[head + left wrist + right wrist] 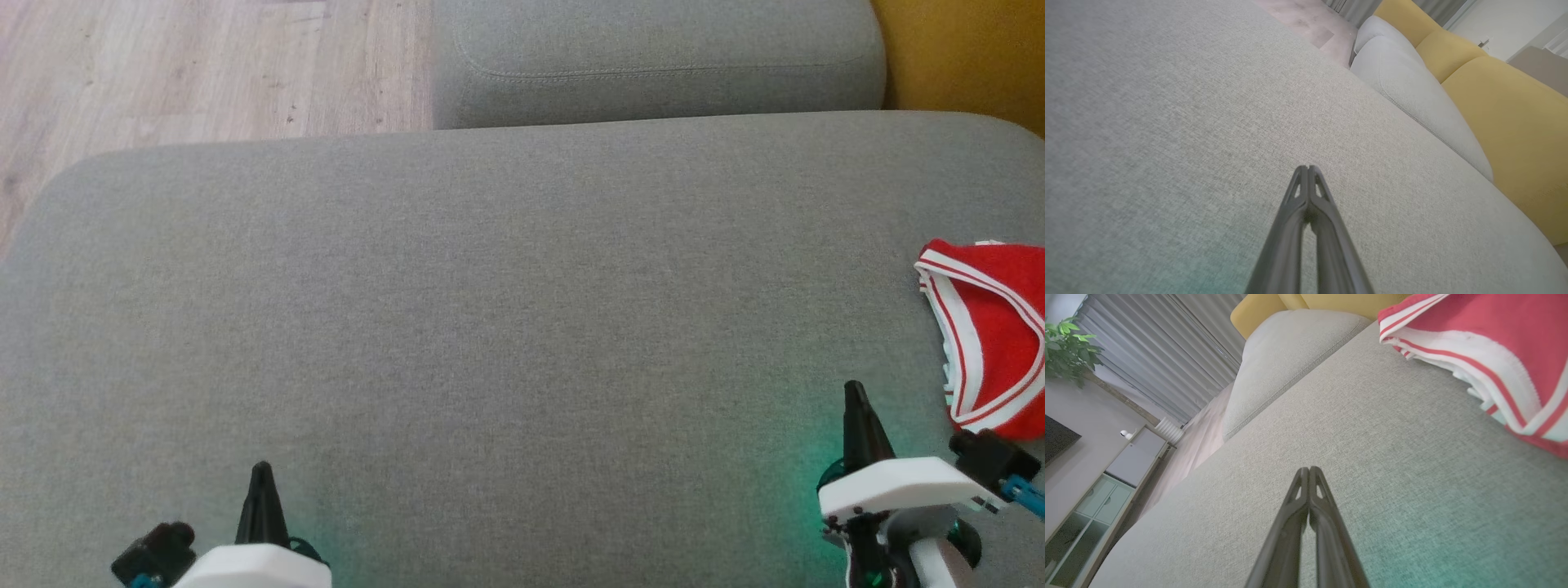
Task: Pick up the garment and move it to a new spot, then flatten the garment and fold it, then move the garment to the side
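The garment (992,335) lies at the sofa's (490,327) right edge — likely set aside already — so the left gripper (261,472) and right gripper (855,392) rest clenched, empty.

The garment (1000,343) is soft red cloth with fuzzy white trim; the grey cushion (490,310) is coarse, matt woven fabric; the floor (163,73) looks like pale wood.

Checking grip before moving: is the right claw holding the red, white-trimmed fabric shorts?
No, the right claw is shut empty; the shorts lie apart from it.
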